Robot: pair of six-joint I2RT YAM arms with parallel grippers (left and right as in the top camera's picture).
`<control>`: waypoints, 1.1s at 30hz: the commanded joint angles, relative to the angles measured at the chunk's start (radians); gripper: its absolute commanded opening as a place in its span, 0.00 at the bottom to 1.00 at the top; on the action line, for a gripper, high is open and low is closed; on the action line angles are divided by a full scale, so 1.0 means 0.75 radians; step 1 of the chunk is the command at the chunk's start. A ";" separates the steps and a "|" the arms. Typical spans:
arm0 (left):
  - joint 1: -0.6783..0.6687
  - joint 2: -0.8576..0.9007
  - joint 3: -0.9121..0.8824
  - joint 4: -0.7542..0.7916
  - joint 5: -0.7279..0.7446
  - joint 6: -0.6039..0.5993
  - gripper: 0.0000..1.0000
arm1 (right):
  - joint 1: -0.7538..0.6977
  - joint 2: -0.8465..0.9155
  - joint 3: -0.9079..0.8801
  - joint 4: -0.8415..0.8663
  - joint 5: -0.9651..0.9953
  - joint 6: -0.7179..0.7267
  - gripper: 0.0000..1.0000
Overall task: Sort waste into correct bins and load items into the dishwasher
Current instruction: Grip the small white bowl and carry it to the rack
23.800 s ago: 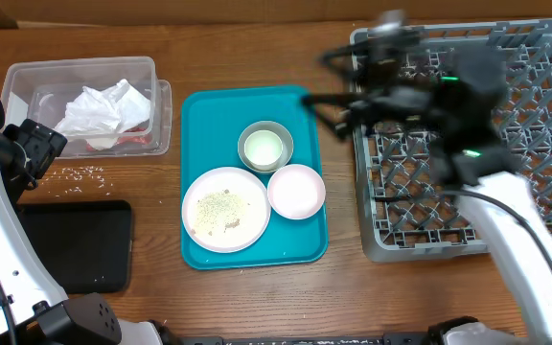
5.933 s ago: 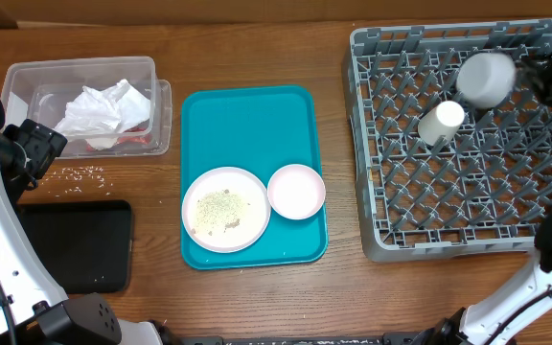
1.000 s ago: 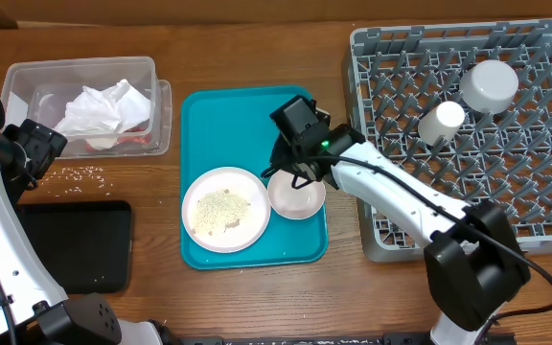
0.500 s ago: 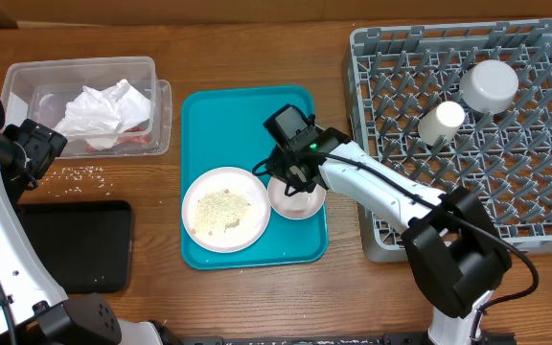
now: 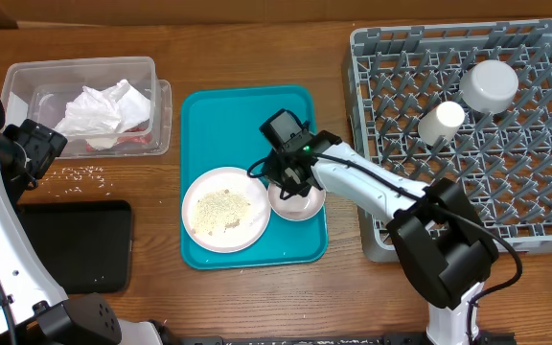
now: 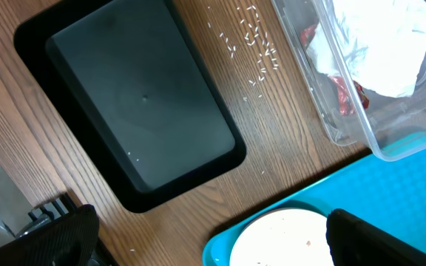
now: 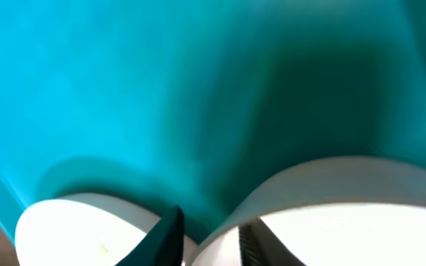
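My right gripper (image 5: 289,180) hangs over the left rim of the small pinkish-white bowl (image 5: 305,198) on the teal tray. In the right wrist view the gripper (image 7: 209,240) straddles that bowl's rim (image 7: 331,177), one finger inside and one outside, a thin gap still showing; it is open but narrow. The plate (image 5: 224,209) with crumbs lies just left of the bowl. The white bowl (image 5: 489,84) and white cup (image 5: 441,120) sit in the dish rack (image 5: 377,244). My left gripper (image 6: 217,244) is wide open and empty, above the table by the black tray (image 6: 139,111).
The clear tub (image 5: 80,67) at the back left holds the napkin (image 5: 103,110) and red wrapper (image 5: 138,140). Rice crumbs (image 5: 82,172) lie on the wood between the tub and the black tray (image 5: 75,244). The teal tray (image 5: 247,115) lies between tub and rack.
My right gripper has shifted a little left and down onto the bowl's left rim, and its jaws have narrowed. The left arm has not moved.
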 commanded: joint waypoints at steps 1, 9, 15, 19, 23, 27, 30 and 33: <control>0.002 -0.015 0.000 -0.003 -0.007 -0.018 1.00 | -0.005 -0.007 0.038 -0.014 0.006 -0.075 0.18; 0.003 -0.015 0.000 -0.003 -0.008 -0.018 1.00 | -0.016 -0.066 0.134 -0.099 0.012 -0.178 0.04; 0.003 -0.015 0.000 -0.003 -0.008 -0.018 1.00 | -0.056 -0.147 0.210 -0.189 0.010 -0.302 0.04; 0.003 -0.015 0.000 -0.003 -0.007 -0.018 1.00 | -0.109 -0.222 0.274 -0.251 0.006 -0.432 0.04; 0.003 -0.015 0.000 -0.003 -0.007 -0.018 1.00 | -0.222 -0.309 0.323 -0.329 0.005 -0.546 0.04; 0.002 -0.015 0.000 -0.003 -0.007 -0.018 1.00 | -0.404 -0.421 0.326 -0.410 -0.028 -0.642 0.04; 0.003 -0.015 0.000 -0.003 -0.007 -0.018 1.00 | -0.577 -0.502 0.326 -0.453 -0.234 -0.779 0.04; 0.003 -0.015 0.000 -0.003 -0.007 -0.018 1.00 | -0.772 -0.543 0.326 -0.476 -0.471 -0.909 0.04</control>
